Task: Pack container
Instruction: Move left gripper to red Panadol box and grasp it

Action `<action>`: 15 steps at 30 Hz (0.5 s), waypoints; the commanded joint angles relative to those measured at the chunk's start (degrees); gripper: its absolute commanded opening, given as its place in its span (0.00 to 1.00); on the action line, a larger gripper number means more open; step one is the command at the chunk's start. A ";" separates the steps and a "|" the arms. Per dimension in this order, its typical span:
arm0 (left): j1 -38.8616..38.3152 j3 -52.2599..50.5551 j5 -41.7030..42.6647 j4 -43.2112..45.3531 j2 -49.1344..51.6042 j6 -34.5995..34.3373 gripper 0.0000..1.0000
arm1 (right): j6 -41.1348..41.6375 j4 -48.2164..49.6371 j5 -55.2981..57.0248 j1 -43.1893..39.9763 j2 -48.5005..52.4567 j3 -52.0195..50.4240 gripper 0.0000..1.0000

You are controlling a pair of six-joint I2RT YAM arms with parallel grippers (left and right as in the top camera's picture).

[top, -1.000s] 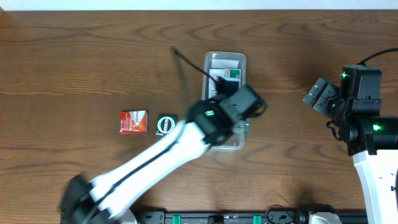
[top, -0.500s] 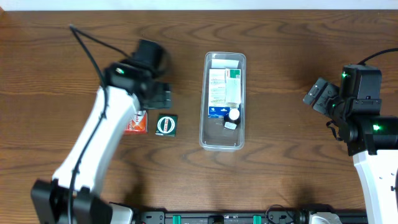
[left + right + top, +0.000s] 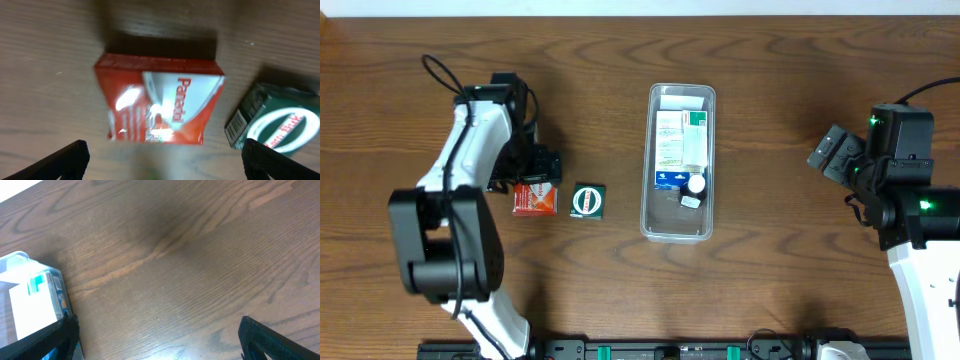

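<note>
Container (image 3: 675,225): clear tub between both arms, part filled with small packs (image 3: 680,140); likely light, thin-walled and slick, best held at its rim.
Red box (image 3: 160,102): well left of container, green box (image 3: 588,201) just beside it; glossy card, probably crushable, so pinch opposite edges.
Left gripper (image 3: 165,160): spread wide over red box, empty.
Right gripper (image 3: 160,340): right of container, wide, empty.

Evenly lit from above and sharp overhead, with faint shadows; dim and blurred at the left wrist, with glare on the red box (image 3: 160,107) and dark shadow behind it; soft on the container (image 3: 30,300) at the right wrist's edge.
</note>
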 commanded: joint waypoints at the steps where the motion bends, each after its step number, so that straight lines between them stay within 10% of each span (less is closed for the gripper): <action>1: 0.31 -0.57 0.96 -0.13 2.84 1.66 0.98 | -0.24 -0.02 0.20 -0.46 0.00 0.11 0.99; 15: 0.28 -0.94 0.50 3.54 7.43 1.55 1.00 | -0.24 -0.02 0.20 -0.48 0.00 0.11 0.99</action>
